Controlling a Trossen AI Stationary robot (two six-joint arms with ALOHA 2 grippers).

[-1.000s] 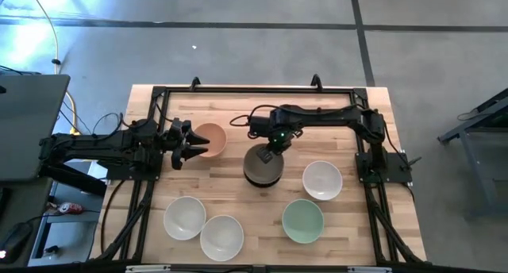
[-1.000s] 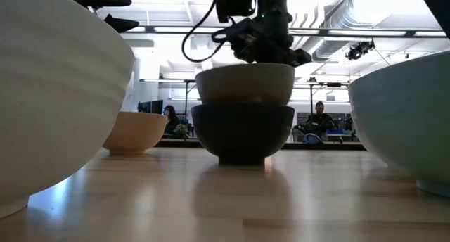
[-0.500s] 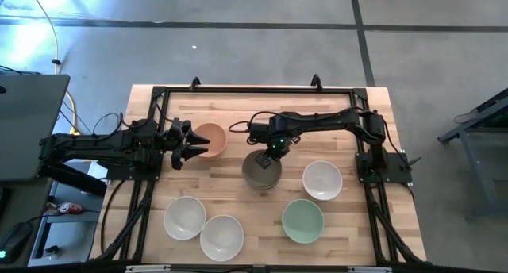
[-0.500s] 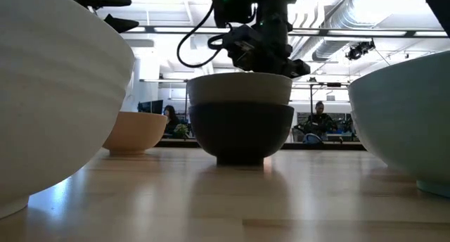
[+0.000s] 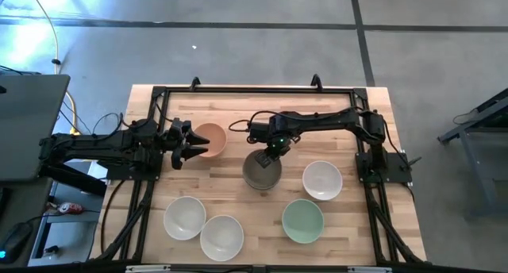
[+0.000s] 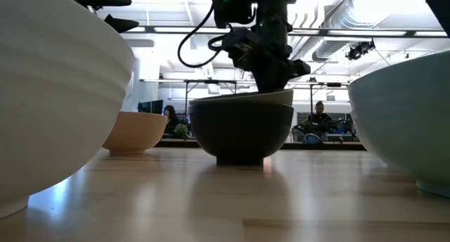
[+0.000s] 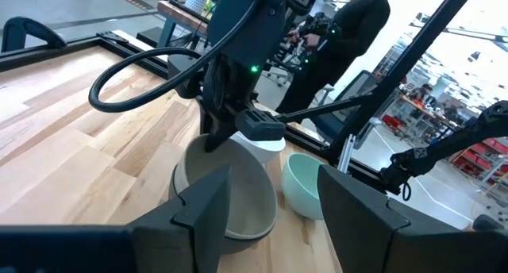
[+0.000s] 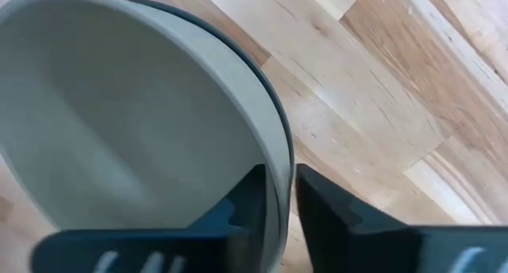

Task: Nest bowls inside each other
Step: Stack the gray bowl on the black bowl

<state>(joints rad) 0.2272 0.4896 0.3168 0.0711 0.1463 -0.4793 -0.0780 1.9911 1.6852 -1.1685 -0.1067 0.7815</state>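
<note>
Olive-grey bowl [image 5: 261, 169], sunk almost fully into the black bowl [image 6: 241, 133] at mid-tabletop [image 5: 238, 106]. Right pincer [image 8: 274, 195] straddles its rim, one finger inside, one outside, grasping the wall. Rigid, smooth, probably light and slippery; the rim is the practical hold. Left pincer [image 5: 184, 144], released, waits beside the peach bowl [image 5: 210, 139].

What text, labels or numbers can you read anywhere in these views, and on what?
None can be read.
The bowls, such as the grey bowl that the right gripper holds by its rim, are plain.
The wooden table bears no marking.
Signs in the room behind the table are too blurred to read.
</note>
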